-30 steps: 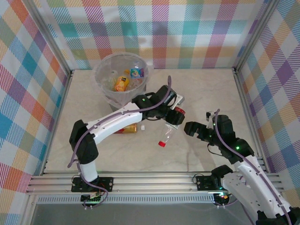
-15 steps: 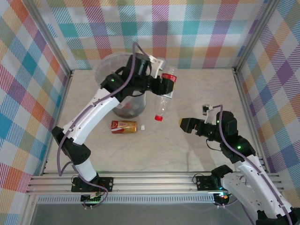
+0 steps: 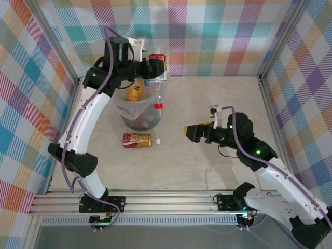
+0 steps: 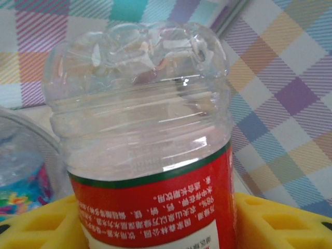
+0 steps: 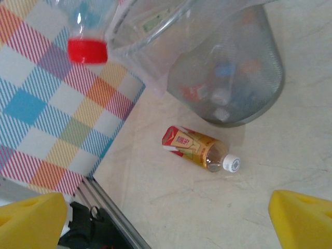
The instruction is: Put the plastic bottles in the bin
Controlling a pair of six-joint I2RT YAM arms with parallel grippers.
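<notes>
A clear plastic bottle with a red label hangs cap down over the bin, held by my left gripper. In the left wrist view the bottle sits between the yellow pads, its base pointing away from the camera. The translucent bin holds several bottles, an orange one among them. Another bottle, with a yellow-red label and a white cap, lies on its side in front of the bin. My right gripper hovers open to the right of it. That bottle shows ahead of the right gripper.
A small white cap closes the lying bottle. Checked walls close the table at the back and both sides. An aluminium rail runs along the near edge. The bin stands at the back left.
My left arm has swung up and to the left, carrying the red-labelled bottle from above the table to over the bin. The right gripper has moved left, still open.
</notes>
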